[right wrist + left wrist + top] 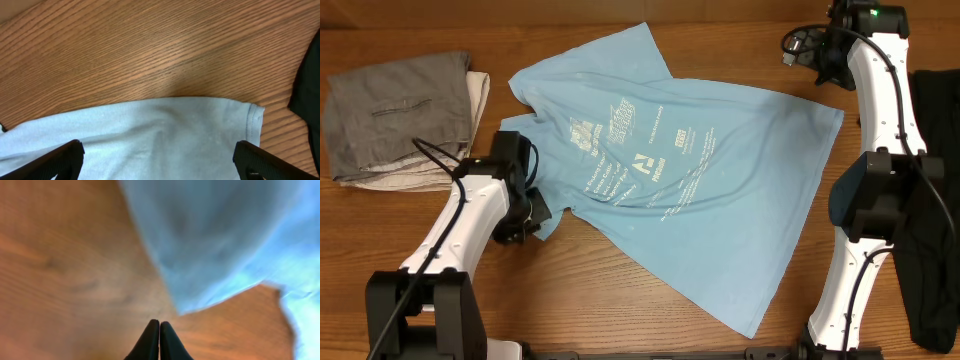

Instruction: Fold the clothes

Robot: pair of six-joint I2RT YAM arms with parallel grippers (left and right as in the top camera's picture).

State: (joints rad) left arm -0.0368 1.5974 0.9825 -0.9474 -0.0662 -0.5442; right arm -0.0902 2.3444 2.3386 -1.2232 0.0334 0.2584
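Note:
The clothes are one light blue T-shirt (680,180), spread flat and skewed across the wooden table with its white printed text facing up. My left gripper (532,213) sits at the shirt's left sleeve edge. In the left wrist view its fingers (159,326) are pressed together over bare wood with nothing between them, and the blurred shirt (215,240) lies just ahead. My right gripper (802,44) hovers at the far right, above the table. Its jaws (157,156) stand wide open over a hemmed edge of the shirt (165,130), not touching it.
A folded grey garment (400,115) lies on a beige cloth (479,92) at the far left. Black fabric (935,200) drapes along the right edge of the table and also shows in the right wrist view (307,75). Bare wood (620,300) runs along the front.

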